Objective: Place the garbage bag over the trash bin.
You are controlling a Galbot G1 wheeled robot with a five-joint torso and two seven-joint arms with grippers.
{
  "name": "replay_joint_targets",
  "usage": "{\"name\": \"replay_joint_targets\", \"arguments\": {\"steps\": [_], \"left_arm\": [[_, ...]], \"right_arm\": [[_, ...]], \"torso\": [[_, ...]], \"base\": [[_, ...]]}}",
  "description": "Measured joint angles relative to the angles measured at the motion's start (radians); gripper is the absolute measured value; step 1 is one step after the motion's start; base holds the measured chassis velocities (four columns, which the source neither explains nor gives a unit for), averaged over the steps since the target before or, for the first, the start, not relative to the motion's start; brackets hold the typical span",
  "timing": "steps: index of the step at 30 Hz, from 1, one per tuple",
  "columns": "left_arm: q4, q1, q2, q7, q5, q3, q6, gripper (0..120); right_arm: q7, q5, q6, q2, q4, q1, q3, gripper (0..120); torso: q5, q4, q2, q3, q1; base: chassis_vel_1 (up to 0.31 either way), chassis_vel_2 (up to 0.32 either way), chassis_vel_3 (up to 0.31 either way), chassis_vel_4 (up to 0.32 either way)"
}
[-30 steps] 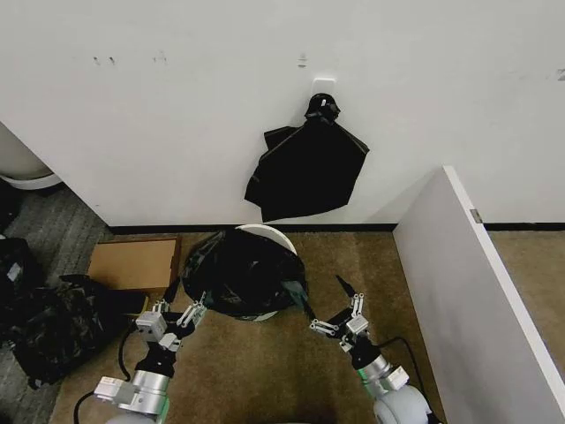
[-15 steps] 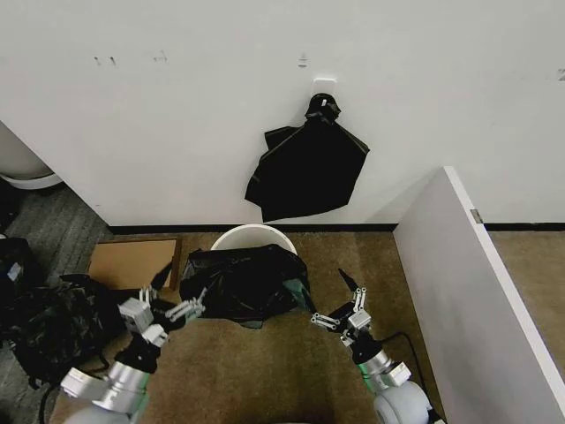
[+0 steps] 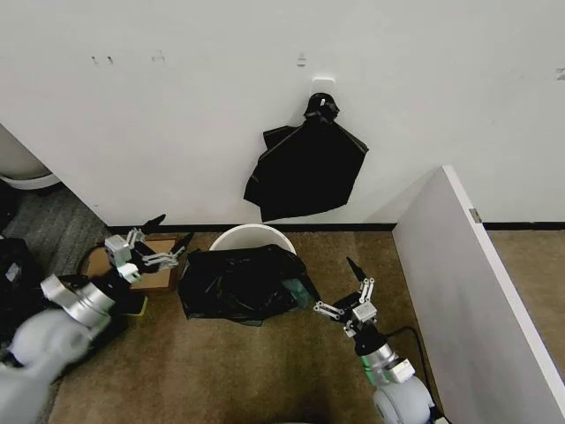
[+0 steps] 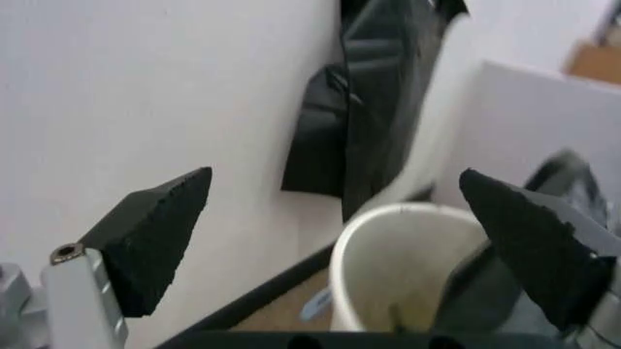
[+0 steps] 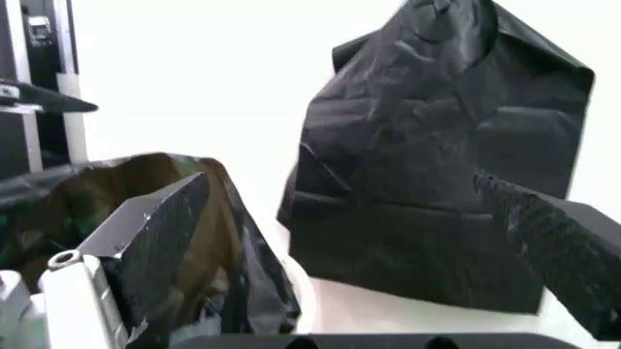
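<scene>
Against the white wall, our crinkly black plastic garbage bag point(image 3: 240, 283) drapes only the near side of the round cream-white trash bin point(image 3: 252, 238); we judge it could slide off. Our left gripper point(image 3: 148, 251) and right gripper point(image 3: 338, 295) both hang spread and empty. The flat brown cardboard box point(image 3: 132, 265) crowds the left; bare carpet lies in front.

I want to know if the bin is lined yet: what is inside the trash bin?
The trash bin shows bare cream wall at the back, unlined. The garbage bag is draped over its front half, hiding the bottom. Both hands, left hand and right hand, are open, apart from it.
</scene>
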Motion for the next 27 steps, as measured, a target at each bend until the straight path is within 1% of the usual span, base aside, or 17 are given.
{"name": "replay_joint_targets", "arguments": {"steps": [1, 2, 3, 4, 6, 7, 8, 9, 11, 13, 15, 16, 19, 21, 22, 23, 27], "left_arm": [[0.045, -0.042, 0.023, 0.066, 0.008, 0.005, 0.019, 100], [0.074, -0.073, 0.040, 0.116, 0.012, 0.011, 0.032, 100], [0.128, -0.134, 0.057, 0.192, 0.030, 0.028, 0.053, 100], [0.191, -0.223, 0.067, 0.264, 0.062, 0.061, 0.074, 100], [0.278, -0.360, 0.069, 0.332, 0.108, 0.145, 0.085, 100], [0.314, -0.419, 0.063, 0.352, 0.123, 0.186, 0.084, 100], [0.314, -0.419, 0.063, 0.352, 0.123, 0.186, 0.084, 100], [0.348, -0.476, 0.053, 0.373, 0.134, 0.227, 0.080, 100], [0.423, -0.591, 0.018, 0.423, 0.158, 0.330, 0.072, 100], [0.500, -0.716, -0.043, 0.484, 0.202, 0.438, 0.068, 100], [0.541, -0.778, -0.083, 0.515, 0.229, 0.486, 0.066, 100], [0.541, -0.778, -0.083, 0.515, 0.229, 0.486, 0.066, 100], [0.625, -0.863, -0.155, 0.541, 0.291, 0.543, 0.052, 100], [0.678, -0.901, -0.193, 0.552, 0.326, 0.556, 0.041, 100], [0.678, -0.901, -0.193, 0.552, 0.326, 0.556, 0.041, 100], [0.715, -0.927, -0.220, 0.560, 0.352, 0.566, 0.031, 100], [0.800, -0.985, -0.301, 0.583, 0.432, 0.593, -0.003, 100]], "right_arm": [[0.000, 0.002, -0.002, 0.000, 0.001, 0.006, -0.009, 100], [-0.001, 0.003, -0.004, 0.001, 0.001, 0.011, -0.013, 100], [-0.006, 0.004, -0.005, 0.003, 0.000, 0.013, -0.017, 100], [-0.008, 0.004, -0.004, 0.005, 0.000, 0.005, -0.015, 100], [-0.009, 0.005, -0.002, 0.009, 0.001, -0.006, -0.012, 100], [-0.008, 0.005, -0.001, 0.011, 0.001, -0.009, -0.009, 100], [-0.008, 0.005, -0.001, 0.011, 0.001, -0.009, -0.009, 100], [-0.008, 0.005, 0.000, 0.014, 0.004, -0.012, -0.007, 100], [-0.007, 0.005, 0.000, 0.022, 0.010, -0.019, -0.002, 100], [-0.004, 0.004, 0.000, 0.033, 0.022, -0.029, 0.003, 100], [-0.004, 0.002, 0.000, 0.039, 0.029, -0.035, 0.006, 100], [-0.004, 0.002, 0.000, 0.039, 0.029, -0.035, 0.006, 100], [-0.001, 0.000, 0.000, 0.042, 0.039, -0.048, 0.016, 100], [0.002, 0.000, 0.000, 0.042, 0.042, -0.052, 0.020, 100], [0.002, 0.000, 0.000, 0.042, 0.042, -0.052, 0.020, 100], [0.005, 0.000, 0.000, 0.042, 0.044, -0.055, 0.023, 100], [0.011, 0.000, 0.000, 0.042, 0.047, -0.056, 0.029, 100]], "torso": [[0.0004, -0.0003, 0.000, 0.000, 0.000], [0.0020, 0.0004, 0.000, 0.000, 0.000], [0.0021, 0.0012, 0.000, 0.000, 0.000], [0.0001, 0.0005, 0.000, 0.000, 0.000], [0.0016, 0.0009, 0.000, 0.000, 0.000], [0.0017, 0.0006, 0.000, 0.000, 0.000], [0.0017, 0.0006, 0.000, 0.000, 0.000], [0.0011, 0.0000, 0.000, 0.000, 0.000], [0.0018, 0.0002, 0.000, 0.000, 0.000], [0.0001, -0.0004, 0.000, 0.000, 0.000], [0.0022, 0.0000, 0.000, 0.000, 0.000], [0.0022, 0.0000, 0.000, 0.000, 0.000], [0.0008, 0.0001, 0.000, 0.000, 0.000], [0.0014, 0.0005, 0.000, 0.000, 0.000], [0.0014, 0.0005, 0.000, 0.000, 0.000], [0.0014, 0.0009, 0.000, 0.000, 0.000], [0.0013, 0.0001, 0.000, 0.000, 0.000]], "base": [[0.000, 0.000, 0.000, 0.000], [0.000, 0.000, 0.000, 0.000], [0.000, 0.000, 0.000, 0.000], [0.000, 0.000, 0.000, 0.000], [0.000, 0.000, 0.000, 0.000], [0.000, 0.000, 0.000, 0.000], [0.000, 0.000, 0.000, 0.000], [0.000, 0.000, 0.000, 0.000], [0.000, 0.000, 0.000, 0.000], [0.000, 0.000, 0.000, 0.000], [0.000, 0.000, 0.000, 0.000], [0.000, 0.000, 0.000, 0.000], [0.000, 0.000, 0.000, 0.000], [0.000, 0.000, 0.000, 0.000], [0.000, 0.000, 0.000, 0.000], [0.000, 0.000, 0.000, 0.000], [0.000, 0.000, 0.000, 0.000]]}}
